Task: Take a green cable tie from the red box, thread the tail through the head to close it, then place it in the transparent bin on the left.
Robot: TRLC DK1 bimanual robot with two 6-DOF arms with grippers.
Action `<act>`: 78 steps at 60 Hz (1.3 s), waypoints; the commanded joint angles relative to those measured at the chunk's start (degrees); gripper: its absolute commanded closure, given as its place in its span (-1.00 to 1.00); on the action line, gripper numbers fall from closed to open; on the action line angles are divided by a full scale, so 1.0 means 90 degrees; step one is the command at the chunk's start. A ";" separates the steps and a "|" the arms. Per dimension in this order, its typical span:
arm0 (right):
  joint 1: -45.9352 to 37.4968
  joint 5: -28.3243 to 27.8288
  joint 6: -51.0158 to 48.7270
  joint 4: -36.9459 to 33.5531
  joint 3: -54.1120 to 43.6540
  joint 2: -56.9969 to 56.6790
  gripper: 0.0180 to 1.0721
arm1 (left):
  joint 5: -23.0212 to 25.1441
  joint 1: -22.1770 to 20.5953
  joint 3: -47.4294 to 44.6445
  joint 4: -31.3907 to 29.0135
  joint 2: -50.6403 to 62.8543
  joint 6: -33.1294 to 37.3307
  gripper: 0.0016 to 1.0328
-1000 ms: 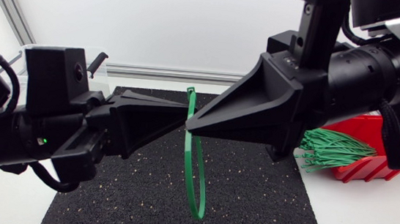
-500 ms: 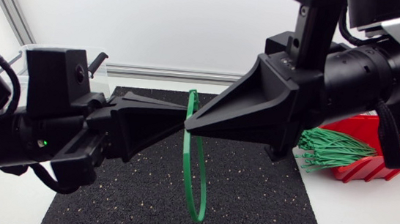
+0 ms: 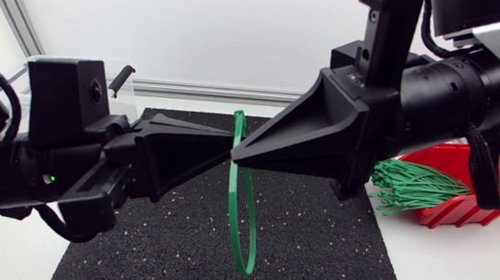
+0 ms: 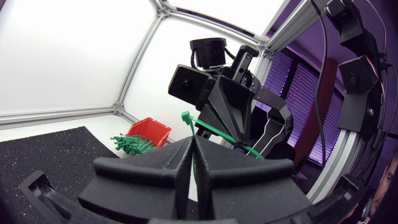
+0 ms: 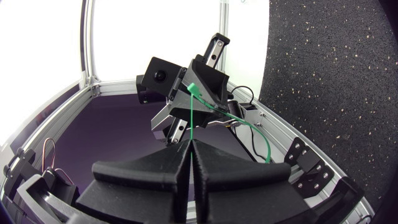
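Green plastic first, from the head view: the cable tie (image 3: 243, 208) is held in the air above the black speckled mat (image 3: 322, 248), pinched where the two pincers meet tip to tip. The left gripper (image 3: 232, 140) comes in from the left and the right gripper (image 3: 234, 160) from the right. Each is clenched on the cable tie, with its wedge fingers pressed together. Below the grip the strap hangs down as a long narrow loop, and one short end stands up above the fingertips. The red box (image 3: 469, 202) sits at the mat's right edge, behind the right arm, with a bundle of green ties (image 3: 411, 188) spilling out of its open front. The transparent bin (image 3: 127, 99) is at the far left corner of the mat, mostly hidden behind the left arm. In the left wrist view the left gripper's fingers meet edge to edge, and the strap (image 4: 214, 129) rises from between them and crosses in front of the other arm's black wedge. The red box and its ties lie farther off on the table, beside the mat. In the right wrist view the right gripper's fingers are likewise pressed together on the strap (image 5: 191, 115), which runs straight ahead to a small blocky end held against the left gripper, while the rest curves off to one side.
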 commanded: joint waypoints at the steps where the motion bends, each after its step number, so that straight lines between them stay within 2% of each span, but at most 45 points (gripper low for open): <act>1: -0.0084 0.0056 0.0151 0.0046 -0.0164 0.0029 0.89 | 0.0012 -0.0031 -0.0099 0.0018 -0.0126 0.0092 0.93; 16: -0.0104 0.0047 0.0160 0.0046 -0.0144 0.0019 0.89 | 0.0012 -0.0129 -0.0168 -0.0070 -0.0204 0.0277 0.93; 27: -0.0104 0.0037 0.0160 0.0036 -0.0135 -0.0001 0.89 | -0.0193 -0.0344 -0.0285 -0.0100 -0.0233 0.0609 0.93; 34: -0.0104 0.0037 0.0170 0.0026 -0.0125 0.0009 0.89 | -0.0623 -0.0617 -0.0363 -0.0100 -0.0243 0.1068 0.93; 42: -0.0114 0.0037 0.0190 -0.0042 -0.0125 0.0019 0.89 | -0.0965 -0.0676 -0.0324 -0.0100 -0.0253 0.1508 0.93; 52: -0.0114 0.0047 0.0190 -0.0159 -0.0125 0.0019 0.89 | -0.1023 -0.0500 -0.0158 -0.0129 -0.0350 0.1508 0.93; 78: -0.0153 0.0105 0.0199 -0.0296 -0.0144 0.0068 0.89 | -0.1033 -0.0490 -0.0080 -0.0197 -0.0399 0.1488 0.93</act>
